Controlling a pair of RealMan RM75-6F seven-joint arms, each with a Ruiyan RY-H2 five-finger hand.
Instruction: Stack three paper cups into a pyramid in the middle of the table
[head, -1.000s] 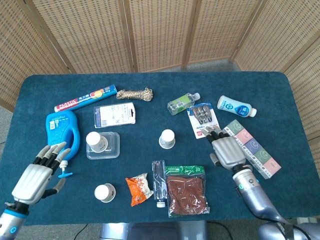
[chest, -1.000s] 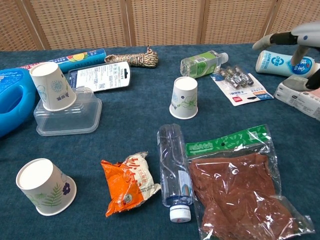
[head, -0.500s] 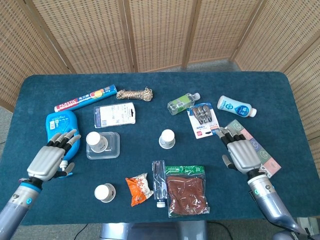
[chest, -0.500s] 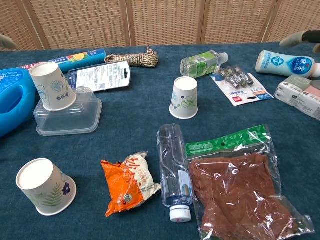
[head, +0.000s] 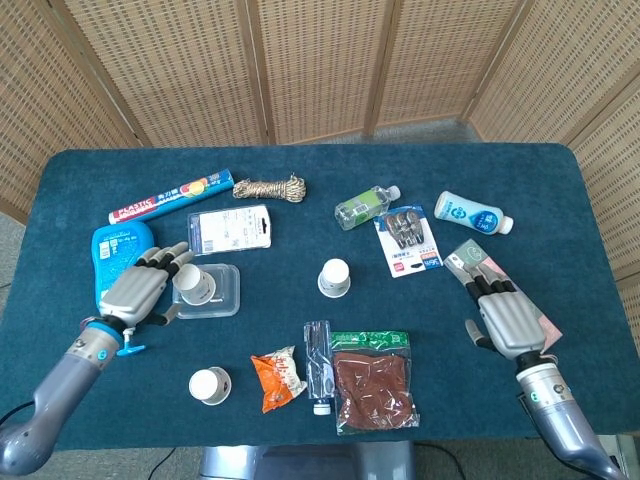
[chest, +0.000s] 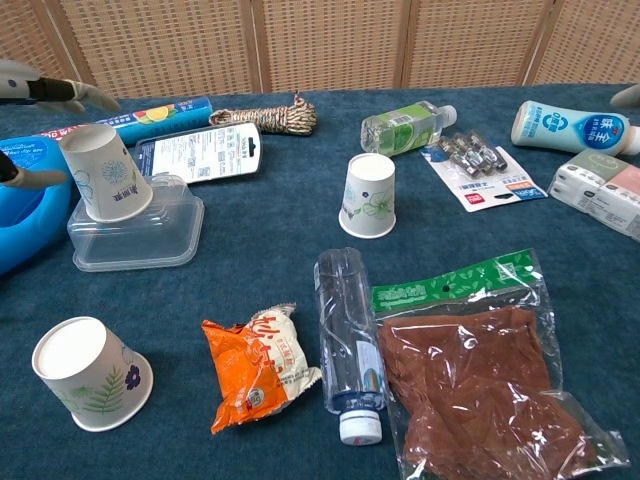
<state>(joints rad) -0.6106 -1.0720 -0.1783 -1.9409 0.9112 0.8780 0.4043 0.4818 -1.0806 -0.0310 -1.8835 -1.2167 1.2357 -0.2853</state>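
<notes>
Three white paper cups with leaf prints stand upside down on the blue table. One cup (head: 335, 278) (chest: 369, 195) is near the middle. A second cup (head: 192, 283) (chest: 104, 172) sits on a clear plastic lid (head: 208, 292) (chest: 138, 233). The third cup (head: 209, 385) (chest: 90, 372) is near the front left edge. My left hand (head: 145, 285) (chest: 40, 95) hovers open just left of the cup on the lid, fingers spread toward it. Over the tissue packs at the right, my right hand (head: 505, 316) is open and holds nothing.
A blue detergent jug (head: 120, 255), a foil roll box (head: 170, 196), a rope coil (head: 270, 187) and a card pack (head: 229, 229) lie at the left and back. An orange snack (chest: 258, 366), a lying bottle (chest: 347, 340), a brown bag (chest: 475, 370), small bottles (chest: 408, 126) (chest: 572, 127) and tissue packs (head: 470, 262) fill the front and right.
My left hand has moved down and right, from the front left edge to just beside the cup on the lid. My right hand has drawn back to the right and toward the front.
</notes>
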